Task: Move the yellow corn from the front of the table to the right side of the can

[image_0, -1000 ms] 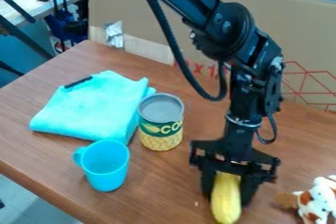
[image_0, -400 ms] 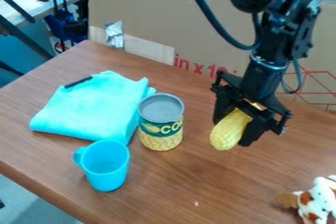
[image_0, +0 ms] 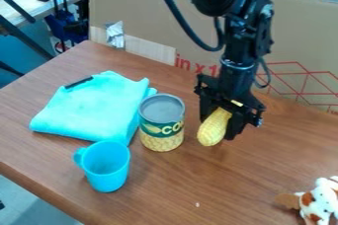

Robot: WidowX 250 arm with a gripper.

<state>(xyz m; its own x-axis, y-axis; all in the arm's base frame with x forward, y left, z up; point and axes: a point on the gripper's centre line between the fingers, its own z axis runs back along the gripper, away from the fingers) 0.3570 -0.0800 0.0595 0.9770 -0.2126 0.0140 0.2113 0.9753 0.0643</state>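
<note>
Clasping a yellow, knobbly corn cob (image_0: 212, 130) between its fingers, the black two-finger gripper (image_0: 220, 122) hangs near the middle of the brown wooden table (image_0: 191, 182). The fingers are closed around the cob's far end, one on each side, probably because its narrow body suits a pinch across the width. That leaves the near end sticking out, pointing towards seven o'clock and tipped downwards, as one would expect of something gripped at one end. The cob looks raised above the wood, though the gap beneath is hard to judge.

Taking the gripper as the clock's centre, a grey-topped tin can with a green and yellow label (image_0: 161, 128) stands at nine, near the cob but apart, upright on its flat base and so presumably steady. At eight, a bright blue plastic cup (image_0: 107, 169) sits upright, mouth up, its handle turned towards ten. Between nine and ten lies a folded turquoise cloth (image_0: 92, 108), flat enough to support the slim black object (image_0: 78, 82) near its far edge. A white plush toy with orange-brown patches (image_0: 320, 202) rests between four and five, well apart from the gripper.
</note>
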